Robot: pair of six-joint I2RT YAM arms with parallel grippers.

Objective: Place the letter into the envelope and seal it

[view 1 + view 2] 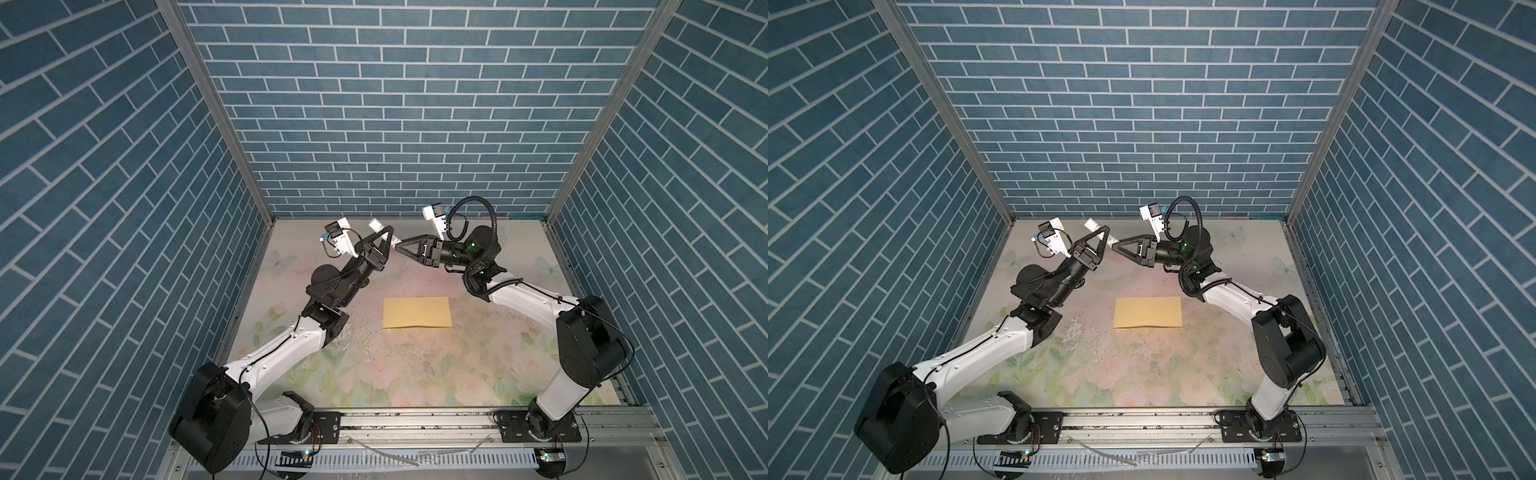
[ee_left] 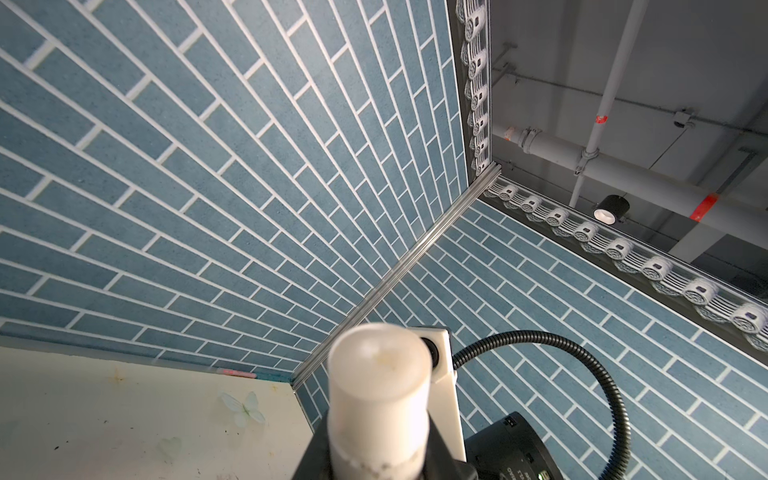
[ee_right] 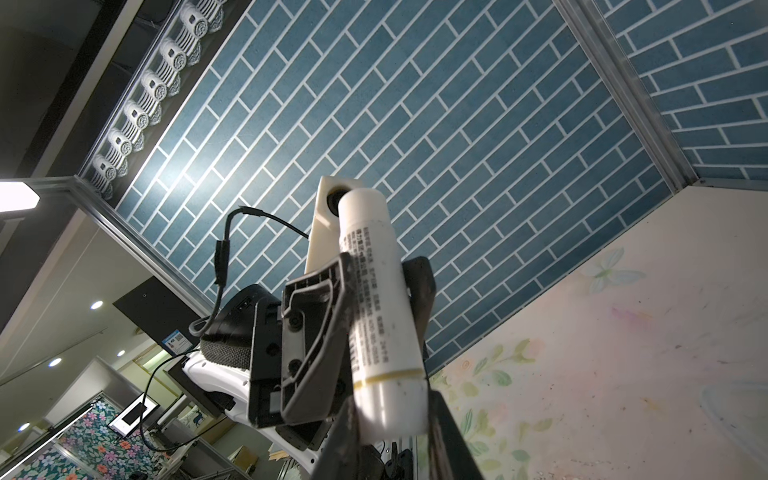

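The yellow-tan envelope [image 1: 417,312] [image 1: 1148,312] lies flat mid-table with its flap down, apart from both arms. The letter is hidden. Both arms are raised at the back middle and share a white glue stick [image 1: 377,226] [image 1: 1091,225]. My left gripper [image 1: 390,232] [image 1: 1106,232] [image 2: 378,457] is shut across the printed body of the glue stick [image 3: 374,291], whose blurred end fills the left wrist view [image 2: 380,390]. My right gripper [image 1: 397,245] [image 1: 1113,246] [image 3: 390,419] is shut on the short end beyond the yellow ring.
A floral mat [image 1: 415,374] covers the table, with wet smears and specks [image 1: 357,332] left of the envelope. Blue brick walls [image 1: 374,124] close in the back and both sides. An aluminium rail [image 1: 415,419] with the arm bases runs along the front edge.
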